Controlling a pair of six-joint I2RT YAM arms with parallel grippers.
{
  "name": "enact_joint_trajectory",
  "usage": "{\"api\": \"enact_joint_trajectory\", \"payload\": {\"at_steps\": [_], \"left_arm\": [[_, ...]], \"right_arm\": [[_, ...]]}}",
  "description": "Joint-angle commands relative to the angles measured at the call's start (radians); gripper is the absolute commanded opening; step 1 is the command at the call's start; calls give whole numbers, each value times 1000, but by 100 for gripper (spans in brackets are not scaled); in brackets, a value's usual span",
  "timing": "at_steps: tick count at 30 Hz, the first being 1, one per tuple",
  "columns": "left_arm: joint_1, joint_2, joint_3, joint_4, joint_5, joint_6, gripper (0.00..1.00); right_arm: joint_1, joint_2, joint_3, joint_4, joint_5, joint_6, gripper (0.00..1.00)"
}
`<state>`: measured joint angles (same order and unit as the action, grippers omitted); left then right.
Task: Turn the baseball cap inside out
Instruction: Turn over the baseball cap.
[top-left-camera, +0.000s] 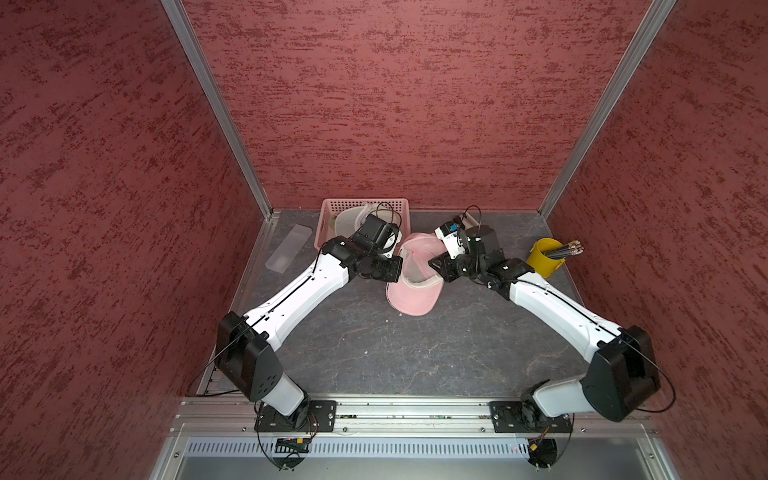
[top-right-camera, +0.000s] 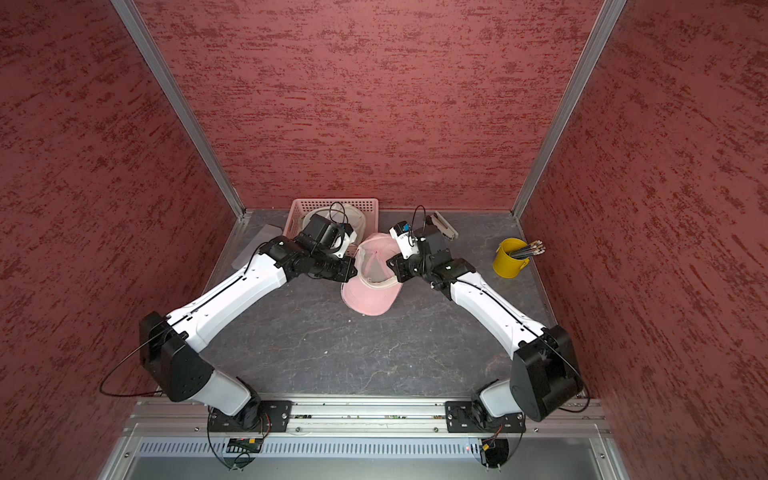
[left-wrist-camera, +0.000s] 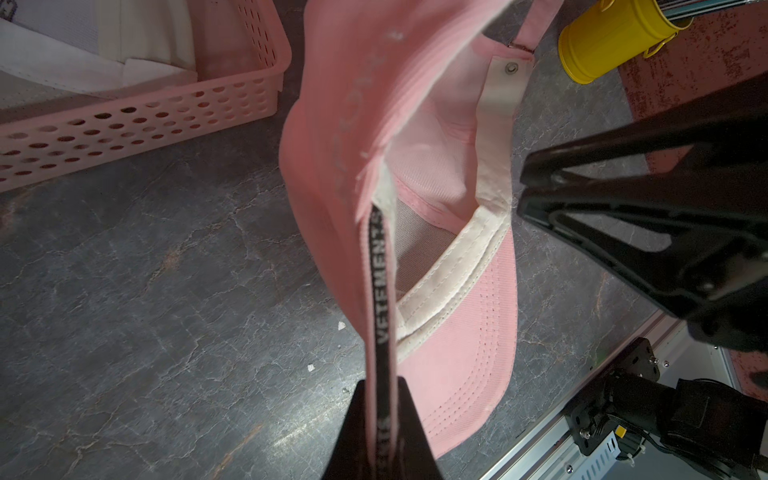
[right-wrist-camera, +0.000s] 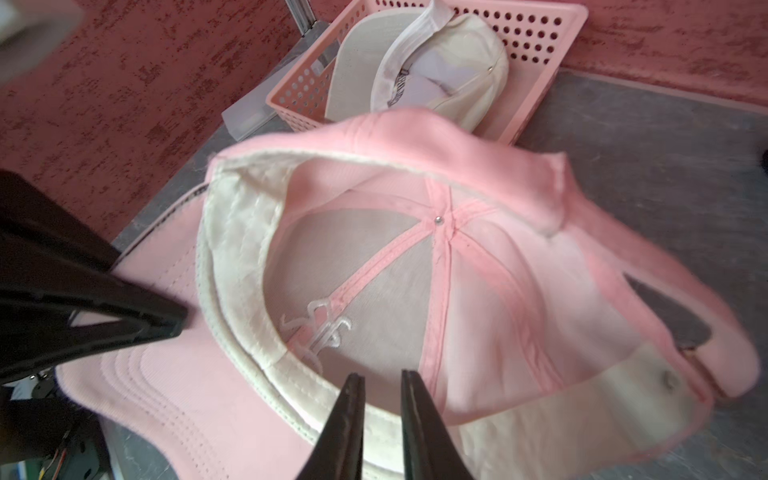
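Two grippers flank the cap (top-left-camera: 411, 299) toward the table's (top-left-camera: 374, 353) twelve o'clock: left gripper (left-wrist-camera: 381, 386) clamps its nine-o'clock rim (left-wrist-camera: 376, 291); right gripper (right-wrist-camera: 380, 376), jaws barely parted, should pinch the three-o'clock sweatband (right-wrist-camera: 232, 291) before pushing the crown (right-wrist-camera: 490, 291) through.

Overhead pair; wrist close-ups sharing cap (left-wrist-camera: 457, 353)

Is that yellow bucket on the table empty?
No, the yellow bucket holds a bunch of pencils sticking out of its top.
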<state>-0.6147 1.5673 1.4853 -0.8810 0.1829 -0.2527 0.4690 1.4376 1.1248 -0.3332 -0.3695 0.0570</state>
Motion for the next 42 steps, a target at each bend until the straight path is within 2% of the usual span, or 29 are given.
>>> {"api": "enact_joint_trajectory", "payload": {"at_steps": [1,3,5,10,14,19,20,21,26,28,36,42], "left_arm": [[4,19,44,-7,26,25,0],[-3,17,50,-8,25,30,0],[-13,11,58,-12,11,32,0],[-31,-8,83,-40,-34,45,0],[-31,-27,92,-54,-21,56,0],[-30,-40,91,-86,-44,69,0],[-31,-42,87,-90,-53,71,0],[-31,-43,84,-92,-60,73,0],[-35,-43,67,-78,-53,66,0],[-35,-37,62,-72,-53,64,0],[-21,26,62,-12,-3,45,0],[-19,30,61,0,16,35,0]], "right_arm": [[0,-18,-31,29,-92,-17,19],[0,8,-23,45,-69,7,13],[0,63,2,42,-40,25,0],[-2,198,63,46,29,18,0],[-8,260,93,48,113,-2,0],[-37,297,139,-8,320,-2,0],[-45,299,150,-25,365,-3,7],[-53,298,159,-39,410,-3,22],[-60,265,183,-53,520,5,38],[-59,238,188,-54,470,20,41],[24,111,120,59,114,155,58],[37,84,31,224,19,261,61]]}}
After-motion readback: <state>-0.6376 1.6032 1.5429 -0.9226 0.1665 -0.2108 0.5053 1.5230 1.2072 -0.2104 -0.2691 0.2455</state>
